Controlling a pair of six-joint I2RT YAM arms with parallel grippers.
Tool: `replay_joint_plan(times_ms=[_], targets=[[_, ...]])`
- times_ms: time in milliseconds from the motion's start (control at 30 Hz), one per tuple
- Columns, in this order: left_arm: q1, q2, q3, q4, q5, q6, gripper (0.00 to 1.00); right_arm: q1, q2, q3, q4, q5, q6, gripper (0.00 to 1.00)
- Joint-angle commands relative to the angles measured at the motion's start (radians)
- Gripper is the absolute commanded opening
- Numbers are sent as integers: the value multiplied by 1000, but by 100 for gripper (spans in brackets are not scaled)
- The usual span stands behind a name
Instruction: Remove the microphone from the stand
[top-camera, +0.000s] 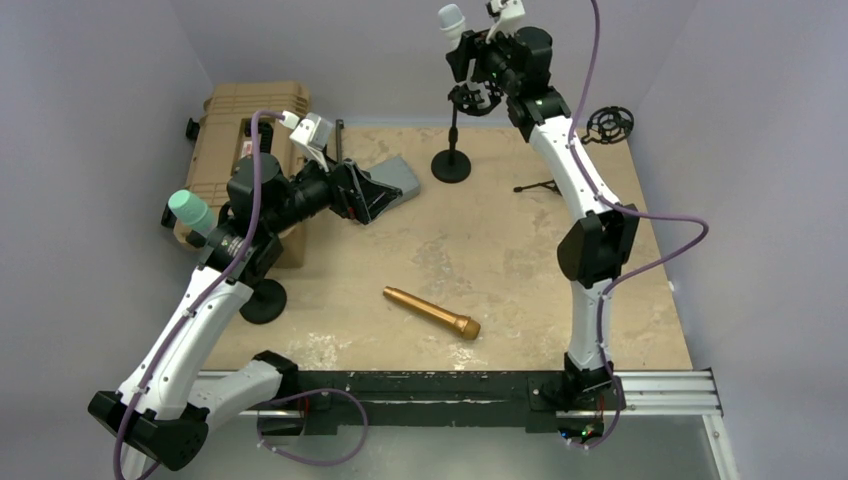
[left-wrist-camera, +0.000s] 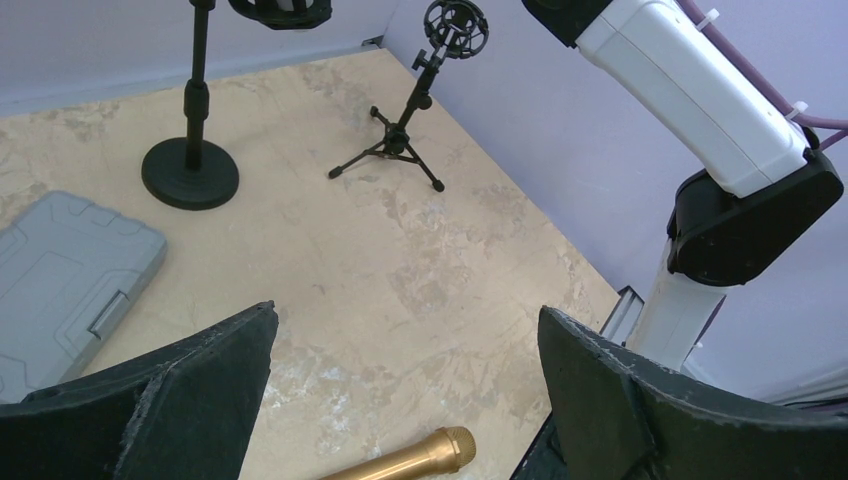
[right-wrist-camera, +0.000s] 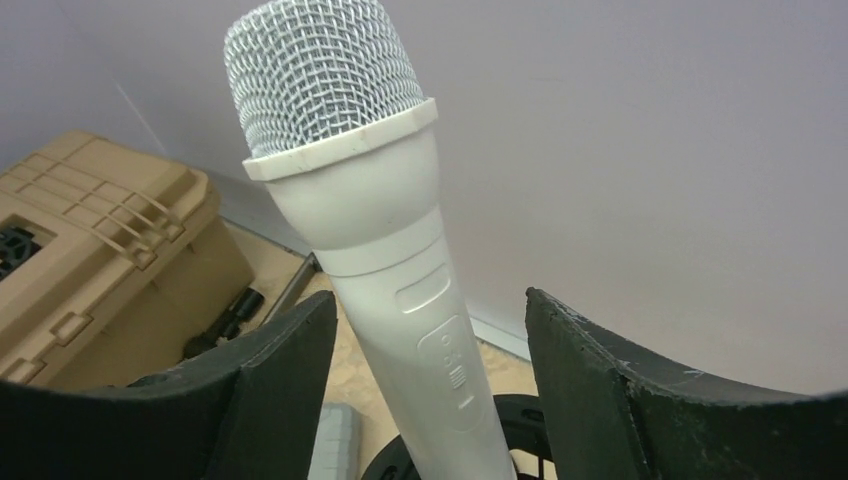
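A white microphone (top-camera: 452, 20) with a silver mesh head stands upright in the black shock mount (top-camera: 475, 98) of a stand (top-camera: 451, 165) at the back of the table. My right gripper (top-camera: 476, 55) is up beside it. In the right wrist view the microphone body (right-wrist-camera: 380, 250) rises between the fingers of the right gripper (right-wrist-camera: 430, 300). The left finger sits close to the body and a gap shows on the right side. My left gripper (left-wrist-camera: 405, 315) hangs open over the table (left-wrist-camera: 330, 240) with nothing between its fingers.
A gold microphone (top-camera: 432, 312) lies on the table near the front. A teal-headed microphone (top-camera: 190, 210) stands on a round-based stand (top-camera: 263, 300) at left. A tan case (top-camera: 240, 120), a grey case (top-camera: 395, 180) and a small tripod mount (top-camera: 608, 125) stand at the back.
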Motion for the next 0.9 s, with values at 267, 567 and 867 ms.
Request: replay_joint_plan(times_ms=[267,567,867], targets=[[-3,-7,6,26,11,0,100,40,28,153,-4,81,-56,32],[-3,-3,3,27,3,5,100,45,-28,224,101,136,-53,27],[-3,8,3,24,-1,7,100,45,-217,58,226,132,30,22]])
